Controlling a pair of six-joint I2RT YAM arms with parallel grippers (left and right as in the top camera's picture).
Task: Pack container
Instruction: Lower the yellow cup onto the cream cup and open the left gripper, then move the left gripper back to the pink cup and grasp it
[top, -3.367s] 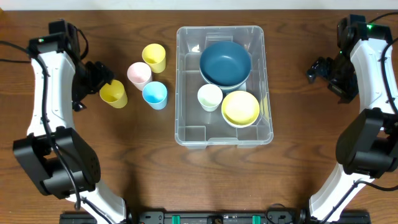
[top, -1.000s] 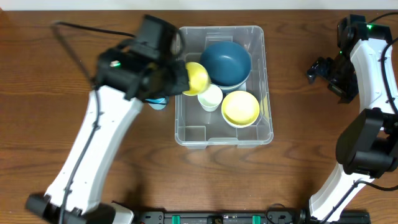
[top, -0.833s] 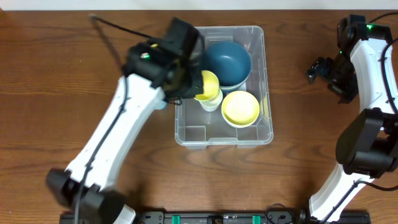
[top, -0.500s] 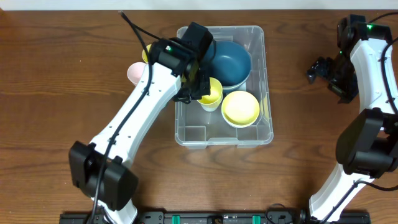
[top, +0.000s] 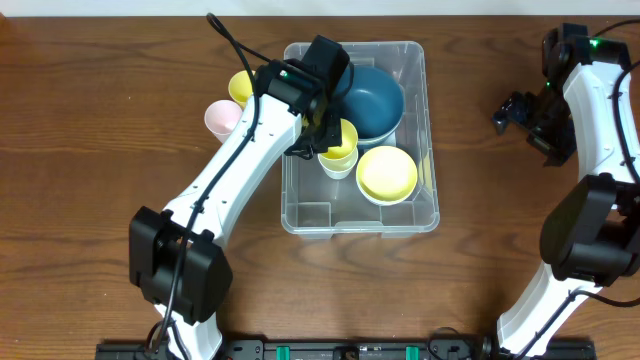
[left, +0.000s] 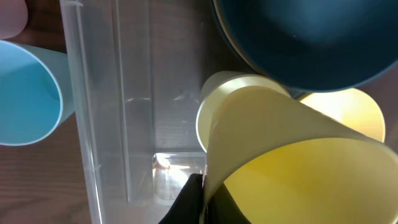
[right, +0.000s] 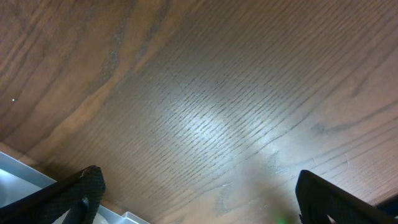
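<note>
Dark wood-grain table (top: 90, 260); soft glare (right: 205, 124) under right wrist camera; pale strip (top: 150, 6) beyond far edge, possibly wall.

We see a brown wood-grain table surface (right: 205, 106), the right gripper's (right: 200, 191) black fingertips (right: 84, 188) spread wide at the lower corners, and a strip of the clear plastic container (right: 22, 173) at lower left.

The left arm (top: 235, 172) and right arm (top: 600, 120) are smooth white shells between bulky black joints (top: 180, 270), each with a small green light (top: 597, 43) and thin black cables (top: 222, 30), and the right gripper (right: 196, 193) has black fingers (right: 87, 186).
</note>
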